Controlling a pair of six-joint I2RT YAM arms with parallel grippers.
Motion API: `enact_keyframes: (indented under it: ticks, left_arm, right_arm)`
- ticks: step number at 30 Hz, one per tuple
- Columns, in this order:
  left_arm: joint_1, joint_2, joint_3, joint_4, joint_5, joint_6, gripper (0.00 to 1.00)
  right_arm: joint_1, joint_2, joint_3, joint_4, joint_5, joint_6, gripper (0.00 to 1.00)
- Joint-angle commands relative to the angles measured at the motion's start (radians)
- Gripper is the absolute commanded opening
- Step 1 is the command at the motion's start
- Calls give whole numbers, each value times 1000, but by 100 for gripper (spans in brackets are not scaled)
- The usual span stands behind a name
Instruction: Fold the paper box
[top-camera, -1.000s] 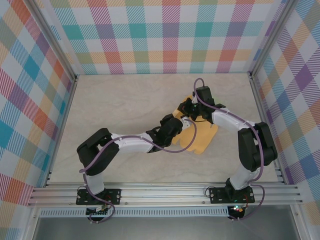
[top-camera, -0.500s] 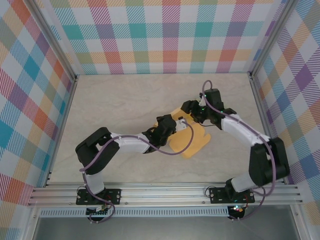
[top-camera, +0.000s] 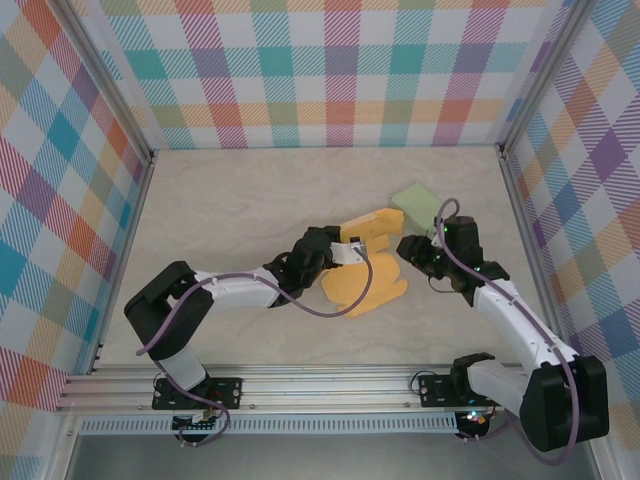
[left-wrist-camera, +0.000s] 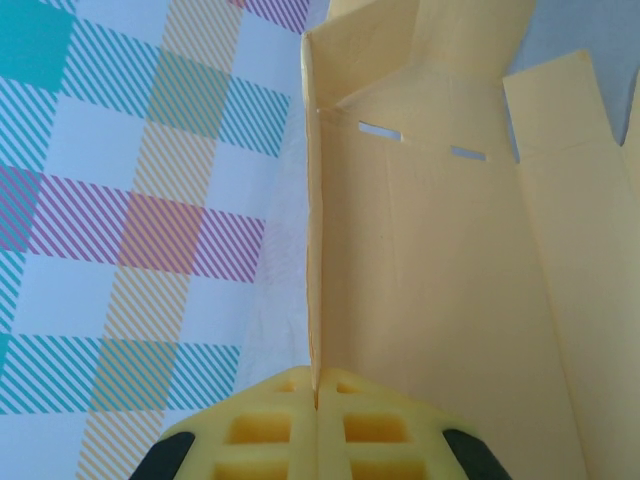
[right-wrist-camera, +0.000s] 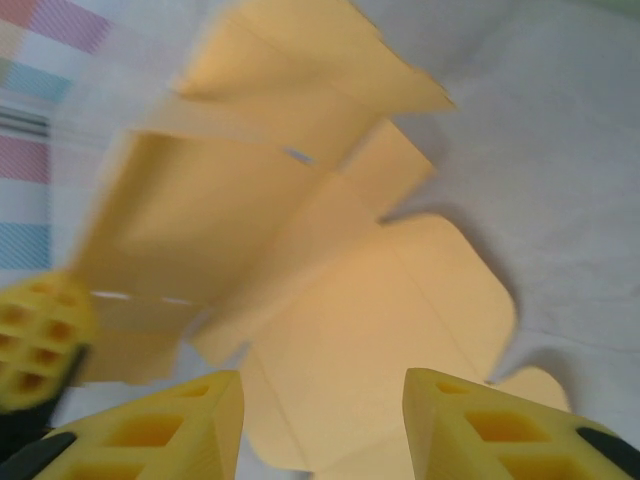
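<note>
Enclosure: plaid-patterned walls (top-camera: 330, 70) on three sides, aluminium rail (top-camera: 330, 385) along the near edge. Bench (top-camera: 230, 220): pale marbled surface, carrying all items listed below. Left arm (top-camera: 230, 290): black and white, stretched low from its base at the near left toward bench centre, purple cable looped along it. Right arm (top-camera: 515, 320): same build, reaching from the near right up and inward. Paper box (top-camera: 365, 275): yellow card blank, partly folded, lying right of bench centre between the two end effectors; broad rounded panels flat on the bench at the near side, one panel at the far side raised upright, two small slots cut near its fold as seen from the left wrist (left-wrist-camera: 430, 280); the right wrist view (right-wrist-camera: 330, 300) shows the flat panels spread below and the raised section at the upper left. Green card piece (top-camera: 418, 199): pale green, flat, just beyond the paper box toward the far right. Left end effector (top-camera: 345, 250): yellow pads pressed together on the edge of the upright panel (left-wrist-camera: 317, 400), pinching the paper box. Right end effector (top-camera: 408, 248): fingers standing apart, nothing held, poised at the right edge of the paper box (right-wrist-camera: 320, 395).
</note>
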Motion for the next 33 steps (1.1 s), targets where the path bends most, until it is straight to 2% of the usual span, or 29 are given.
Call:
enact_keyframes:
  ticks: [1,12,20,26,33]
  left_arm:
    - [3,-46,-30,81,29,10,0]
    - [23,-77,-55,90,76,-51,0]
    - [50,-127,-73,78,131,-107,0]
    - [57,-125,-71,63,144,-116,0]
    - [57,-113,-65,56,152,-122,0]
  right_arm:
    - [-4,26,-49,148,13,-85,46]
    - [-4,262,-93,501,18,-205,48]
    - [-3,442,-57,643,-22,-187,48]
    - [-3,496,-67,779,-80,-166,48]
    - [-2,484,-69,820,-103,-180,45]
